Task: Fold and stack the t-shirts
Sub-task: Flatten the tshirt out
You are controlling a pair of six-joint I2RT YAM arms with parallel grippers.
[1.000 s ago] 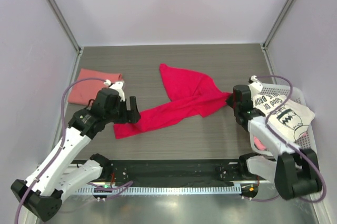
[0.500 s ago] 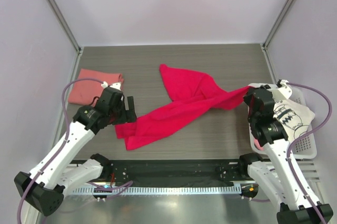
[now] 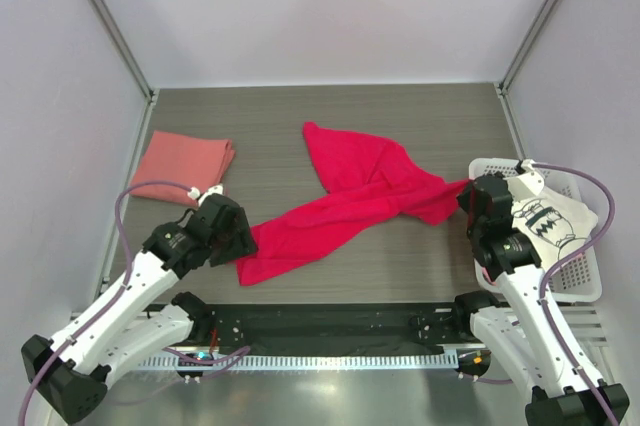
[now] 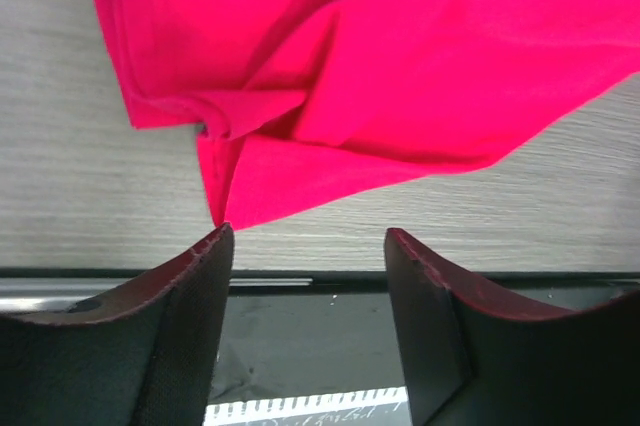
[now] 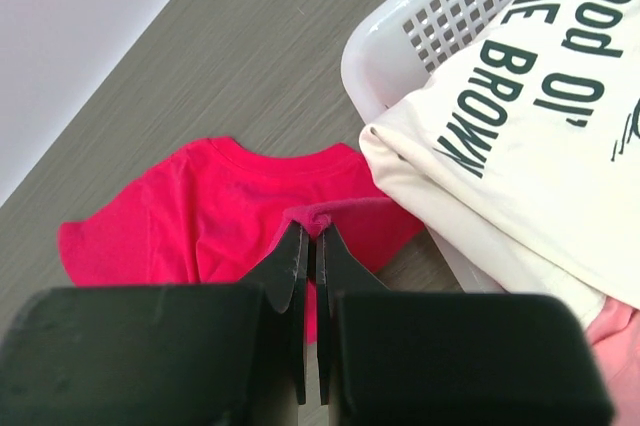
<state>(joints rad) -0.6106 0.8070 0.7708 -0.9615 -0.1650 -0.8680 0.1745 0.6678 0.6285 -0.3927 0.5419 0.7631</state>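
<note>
T-shirts, three counted, one of each colour. Item one: crimson t-shirt (image 3: 345, 204), one, unfolded and rumpled on the grey wood-grain counter (image 3: 420, 111), mid-counter. Its long axis is diagonal in the overhead view, from a near-left end just in front of the left jaws to a right end at the right jaws beside the basket (image 5: 455, 11); a broad lobe branches off toward the far wall. In the right wrist view its neckline arcs just beyond the pinched fold. Item two: salmon-pink t-shirt (image 3: 185, 161), one, folded into a flat rectangle at the far left of the counter, well apart from the crimson one, long axis roughly left to right with a slight tilt. Item three: white t-shirt (image 3: 548, 218) with black print, one, heaped in the white lattice basket at the counter's right edge, lettering sideways in the right wrist view. A scrap of pink cloth (image 5: 615, 346) shows beneath it; what it belongs to cannot be told. Left jaws: released, fingers (image 4: 185, 291) apart with nothing between them, the crimson shirt's near corner just at one fingertip. Right jaws: clenched, fingers (image 5: 292, 261) grasping a small fold of the crimson t-shirt's right end, close to the basket's rim.
</note>
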